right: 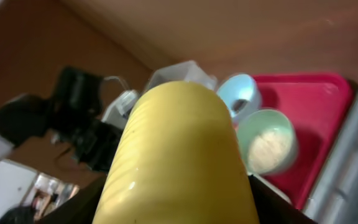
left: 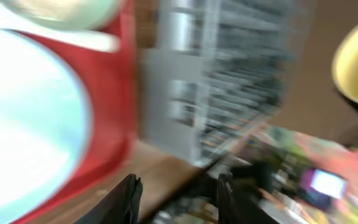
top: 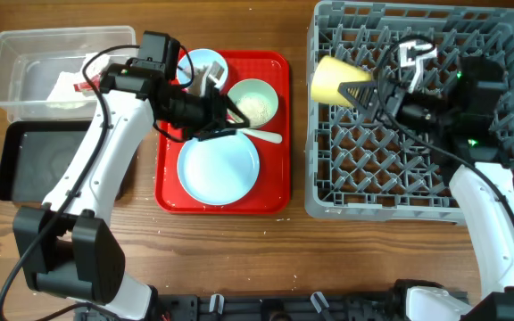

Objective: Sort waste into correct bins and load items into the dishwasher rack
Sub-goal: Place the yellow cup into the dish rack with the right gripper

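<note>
Overhead: rice (top: pixel 257 108) in pale bowl (top: pixel 232 94)

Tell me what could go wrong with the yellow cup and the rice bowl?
The right gripper holds the yellow cup on its side over the left edge of the dishwasher rack; dropped there, it might roll or land outside. The left gripper hangs open close to the bowl with rice in it; a bump could spill it onto the red tray.

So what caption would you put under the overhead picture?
Right gripper holds the yellow cup at the edge of the dishwasher rack; left gripper hovers open above the red tray.
</note>
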`<state>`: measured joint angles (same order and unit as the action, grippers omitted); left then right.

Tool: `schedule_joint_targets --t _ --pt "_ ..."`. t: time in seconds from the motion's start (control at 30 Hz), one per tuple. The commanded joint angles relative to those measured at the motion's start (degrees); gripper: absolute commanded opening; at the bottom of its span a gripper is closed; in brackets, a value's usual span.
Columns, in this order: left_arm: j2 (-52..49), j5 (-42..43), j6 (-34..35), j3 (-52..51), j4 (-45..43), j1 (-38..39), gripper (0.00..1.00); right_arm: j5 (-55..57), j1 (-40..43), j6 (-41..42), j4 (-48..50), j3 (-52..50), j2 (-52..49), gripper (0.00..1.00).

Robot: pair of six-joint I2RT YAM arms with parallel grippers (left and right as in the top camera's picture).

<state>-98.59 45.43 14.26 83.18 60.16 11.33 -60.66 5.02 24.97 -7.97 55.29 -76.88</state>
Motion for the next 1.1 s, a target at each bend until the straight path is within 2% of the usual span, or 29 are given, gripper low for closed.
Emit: schedule_joint_targets --t 0.0,0.33,0.47,0.53,0.63,0.73,1.07 --pt "0.94 -14.69 -0.48 0.72 0.57 -0.26 0.41 11.15 -0.83 -6.99 -8.50 2.97 2.69 0.53" --pt "0.94 -22.18 -0.48 0.72 0.57 -0.26 0.41 41.90 -1.11 -17.49 -45.59 21.07 5.44 0.53" --pt "0.94 -23.54 -0.50 0.72 0.55 -0.26 0.41 46.86 -1.75 -17.51 -55.39 22.49 5.27 0.53" --pt "0.94 -25.35 -0.46 0.72 0.55 -0.26 0.38 48.57 -4.46 -17.22 -60.06 22.49 4.44 0.52" --pt "0.94 -26.95 -0.26 0.72 0.55 -0.22 0.37 56.63 -10.08 -12.74 -64.52 22.47 2.86 0.53" --pt "0.94 -27.54 -0.28 0.72 0.59 -0.22 0.36 59.43 -13.70 -10.51 -67.93 22.43 0.42 0.53" --pt "0.94 -28.41 -0.28 0.72 0.76 -0.22 0.40 59.39 -14.23 -10.01 -69.70 20.74 -12.22 0.53"
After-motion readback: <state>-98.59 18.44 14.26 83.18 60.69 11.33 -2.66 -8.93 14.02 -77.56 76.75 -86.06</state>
